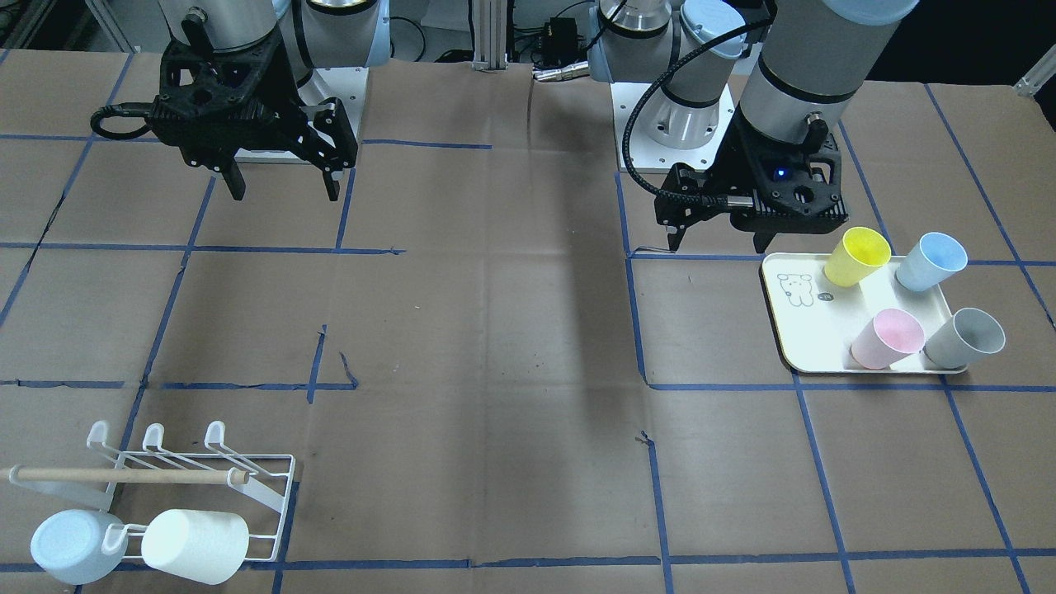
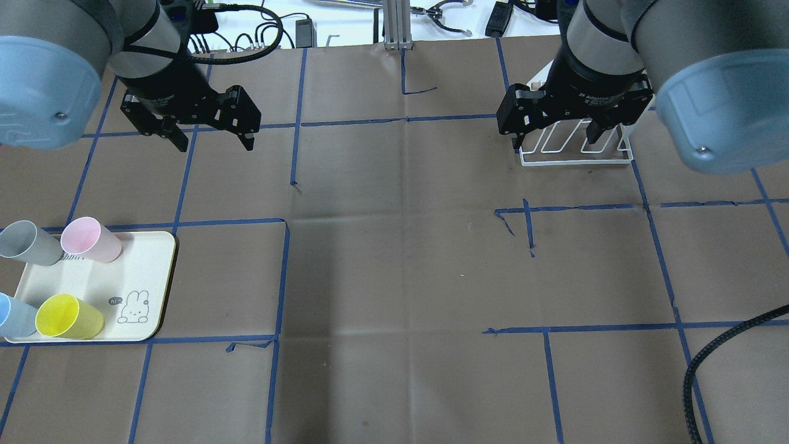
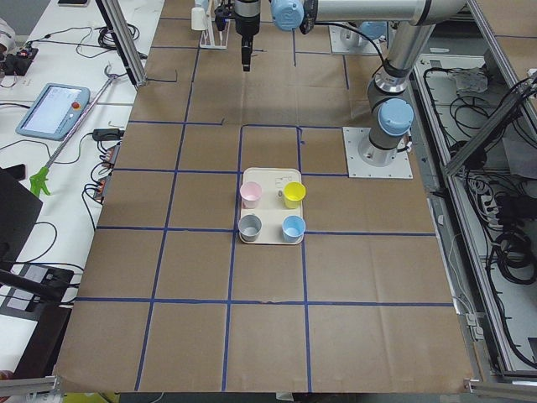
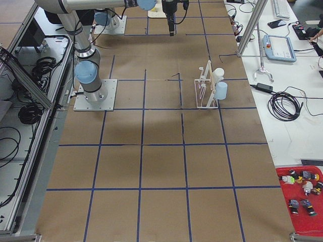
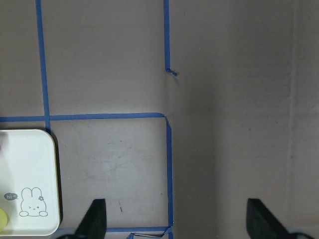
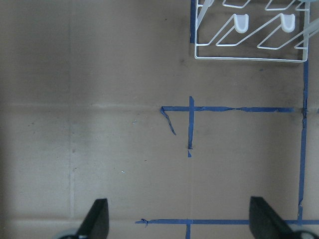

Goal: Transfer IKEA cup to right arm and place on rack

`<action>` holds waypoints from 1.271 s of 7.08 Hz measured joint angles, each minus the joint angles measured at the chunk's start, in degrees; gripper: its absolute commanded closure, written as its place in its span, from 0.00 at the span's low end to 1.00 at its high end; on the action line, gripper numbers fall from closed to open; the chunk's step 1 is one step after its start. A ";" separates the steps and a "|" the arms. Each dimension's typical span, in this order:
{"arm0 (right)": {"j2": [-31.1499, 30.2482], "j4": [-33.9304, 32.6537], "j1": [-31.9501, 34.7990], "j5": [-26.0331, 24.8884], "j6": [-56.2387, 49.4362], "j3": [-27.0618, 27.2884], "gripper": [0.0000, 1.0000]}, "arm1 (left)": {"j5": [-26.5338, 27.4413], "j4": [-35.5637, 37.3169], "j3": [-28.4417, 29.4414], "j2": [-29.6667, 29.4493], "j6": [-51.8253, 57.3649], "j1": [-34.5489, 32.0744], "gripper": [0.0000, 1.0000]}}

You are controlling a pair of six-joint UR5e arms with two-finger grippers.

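1. Hovering spread and empty, the left tool is the nearer to the four cups, upright on the tray, leftward and robot-ward of it.
2. Right tool, likewise spread and empty, hangs near the rack.

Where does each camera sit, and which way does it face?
Front-facing: across the table, facing the robot; left gripper, right gripper, tray, rack.
Overhead: behind the robot, looking forward and down; left arm, right arm.
Exterior left: table end nearest tray; left arm near.
Exterior right: end nearest rack; right arm near.
Left wrist: down past its fingertips at tray corner.
Right wrist: down past its fingertips at rack edge.
Shared: front-facing and overhead both show tray and rack, mirrored.
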 measured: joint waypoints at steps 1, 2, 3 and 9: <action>0.01 -0.15 0.02 0.04 0.01 0.00 0.00 | -0.01 0.00 -0.01 0.00 0.00 0.00 0.00; 0.00 -0.38 0.06 0.06 0.01 0.00 0.00 | 0.01 0.00 -0.01 0.00 -0.01 0.00 0.00; -0.01 -0.68 0.10 0.11 0.01 0.00 0.00 | 0.05 0.00 -0.01 0.00 -0.01 0.00 0.00; 0.11 -1.27 0.13 0.27 0.01 -0.17 0.00 | 0.05 0.03 0.04 0.00 -0.01 0.00 0.00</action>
